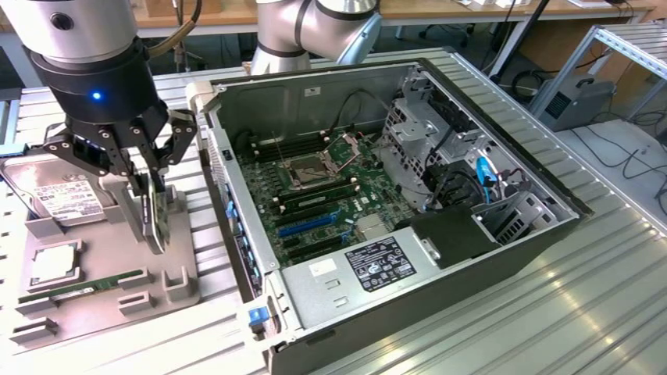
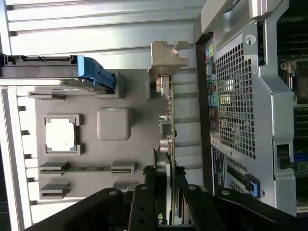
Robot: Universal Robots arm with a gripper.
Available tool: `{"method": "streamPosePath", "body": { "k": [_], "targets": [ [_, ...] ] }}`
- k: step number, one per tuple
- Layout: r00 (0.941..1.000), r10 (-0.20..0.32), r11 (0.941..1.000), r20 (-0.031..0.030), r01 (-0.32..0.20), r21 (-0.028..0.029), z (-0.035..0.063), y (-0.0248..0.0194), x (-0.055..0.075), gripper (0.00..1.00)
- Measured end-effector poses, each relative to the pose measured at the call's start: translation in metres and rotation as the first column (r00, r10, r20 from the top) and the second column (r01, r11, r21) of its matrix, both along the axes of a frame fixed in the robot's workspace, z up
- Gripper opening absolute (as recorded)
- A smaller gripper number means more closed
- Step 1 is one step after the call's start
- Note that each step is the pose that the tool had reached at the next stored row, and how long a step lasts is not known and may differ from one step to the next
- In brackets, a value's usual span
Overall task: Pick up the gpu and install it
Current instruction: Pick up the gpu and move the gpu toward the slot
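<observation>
Now the black gripper [image 1: 153, 195] is clamping its jaws on the thin green, black-faced gpu [image 1: 156, 230], held up above the grey tray [image 1: 99, 312], at the exterior view's left of the open metal computer case [image 1: 312, 86].

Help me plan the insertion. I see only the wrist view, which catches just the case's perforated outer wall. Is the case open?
Observer: Yes. The PC case lies on its side with the open side up, and the motherboard is exposed.
Operator: Is there a free slot for the gpu?
Observer: A blue expansion slot on the board looks empty.
Operator: Are any cables over it?
Observer: None that I can see. The blue cable runs further to the exterior view's right, off the board.
</observation>
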State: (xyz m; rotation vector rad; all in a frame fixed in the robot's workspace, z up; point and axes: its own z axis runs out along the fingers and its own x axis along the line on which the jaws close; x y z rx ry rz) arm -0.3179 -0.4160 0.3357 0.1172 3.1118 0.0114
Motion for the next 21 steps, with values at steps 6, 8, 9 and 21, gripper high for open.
{"method": "streamPosePath", "body": {
  "k": [6,8,9,21],
  "targets": [
    [1.0,0.0,1.0,0.0,0.0,0.0,0.0029,0.0,0.0,0.27],
    [1.0,0.0,1.0,0.0,0.0,0.0,0.0039,0.0,0.0,0.27],
    [1.0,0.0,1.0,0.0,0.0,0.0,0.0044,0.0,0.0,0.27],
    [1.0,0.0,1.0,0.0001,0.0,0.0001,0.0094,0.0,0.0,0.27]
  ]
}}
